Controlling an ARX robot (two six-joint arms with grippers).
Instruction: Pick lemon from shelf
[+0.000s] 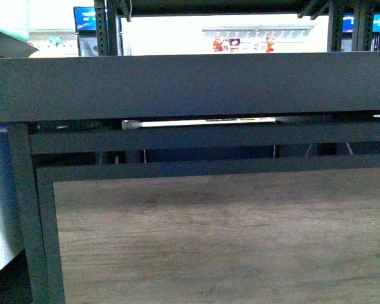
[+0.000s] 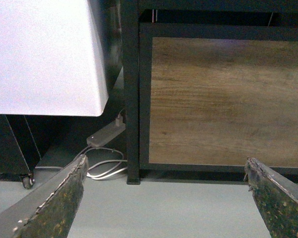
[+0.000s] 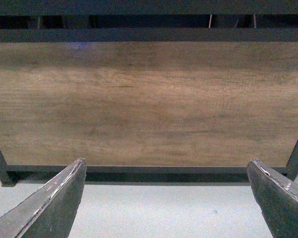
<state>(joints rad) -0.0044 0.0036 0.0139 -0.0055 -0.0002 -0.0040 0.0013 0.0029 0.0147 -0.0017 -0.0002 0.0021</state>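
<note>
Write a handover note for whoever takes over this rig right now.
Left hand: open, empty, low, facing the wood-grain panel of the shelf.
Right hand: open, empty, facing the same panel.
The front view does not show the top of the shelf deck; no lemon visible in any view.
Done: nothing grasped.
Left: locate the lemon, raise an arm, grasp, lift it off.

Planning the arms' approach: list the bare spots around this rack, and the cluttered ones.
Bare: the floor along the wood-grain panel, in both wrist views. Crowded: beside the rack's upright, a cabled power strip lies near a white box. The shelf deck shows edge-on; its top is hidden.
</note>
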